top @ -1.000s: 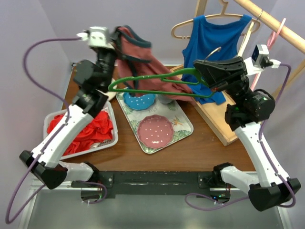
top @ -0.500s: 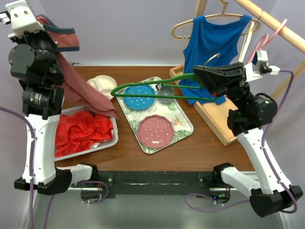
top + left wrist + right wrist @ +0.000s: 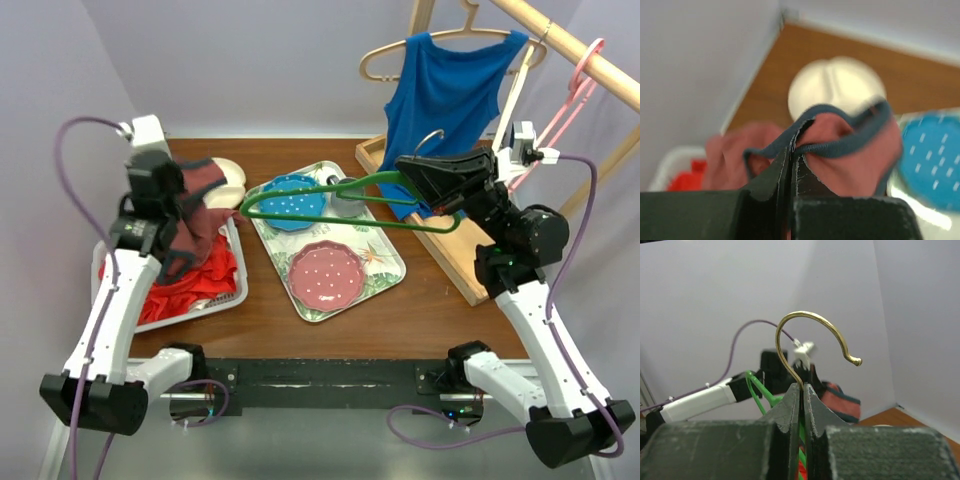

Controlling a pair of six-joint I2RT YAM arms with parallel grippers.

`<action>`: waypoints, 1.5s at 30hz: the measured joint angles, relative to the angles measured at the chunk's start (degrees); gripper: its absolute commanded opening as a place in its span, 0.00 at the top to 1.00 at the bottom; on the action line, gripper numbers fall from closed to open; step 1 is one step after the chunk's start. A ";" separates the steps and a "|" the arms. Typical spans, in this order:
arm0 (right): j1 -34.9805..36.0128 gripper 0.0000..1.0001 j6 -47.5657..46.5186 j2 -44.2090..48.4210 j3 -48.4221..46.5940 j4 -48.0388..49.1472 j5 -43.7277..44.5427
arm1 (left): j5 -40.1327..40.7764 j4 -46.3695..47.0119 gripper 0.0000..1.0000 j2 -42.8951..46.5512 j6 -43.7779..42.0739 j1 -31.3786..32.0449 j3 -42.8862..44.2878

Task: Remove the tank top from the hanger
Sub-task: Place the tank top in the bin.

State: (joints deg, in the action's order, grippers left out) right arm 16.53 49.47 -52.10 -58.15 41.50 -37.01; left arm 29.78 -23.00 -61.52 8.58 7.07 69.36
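My left gripper (image 3: 172, 195) is shut on the dusty-red tank top (image 3: 200, 205) with dark blue trim, holding it over the white basket (image 3: 232, 262) at the table's left. In the left wrist view the fingers (image 3: 771, 176) pinch the trim of the top (image 3: 850, 160). My right gripper (image 3: 405, 170) is shut on the green hanger (image 3: 340, 195) at its brass hook (image 3: 805, 322). The hanger is bare and hangs above the tray. In the right wrist view the fingers (image 3: 790, 405) clamp the hook's stem.
The basket holds red clothes (image 3: 190, 280). A tray (image 3: 385, 275) carries a blue plate (image 3: 290, 200) and a pink plate (image 3: 325, 272). A cream divided dish (image 3: 232, 172) lies behind. A blue tank top (image 3: 445, 90) hangs on a wooden rack (image 3: 570, 50) at the right.
My left arm has swung down from high up and lowered the tank top onto the basket. The right gripper with the bare hanger has shifted slightly.
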 measured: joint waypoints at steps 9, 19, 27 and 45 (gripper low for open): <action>0.00 1.00 2.86 -0.76 5.09 1.79 -2.82 | -2.93 -7.93 0.00 7.34 18.73 -5.18 -23.89; 0.02 1.00 2.84 2.34 6.60 -0.02 -3.43 | 5.75 -7.54 0.00 0.55 22.97 -6.05 -10.78; 0.22 1.00 2.51 2.84 7.13 -2.32 -3.74 | -1.40 0.87 0.06 -11.37 9.94 -8.48 -5.33; 0.44 1.00 -1.25 3.21 7.10 -8.98 -3.67 | -23.74 1.88 0.56 -25.49 -2.10 -17.44 -5.60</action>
State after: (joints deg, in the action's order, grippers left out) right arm 16.97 48.23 -48.88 -51.05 32.51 -40.69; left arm 6.04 -21.12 -87.00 6.48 -10.37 63.77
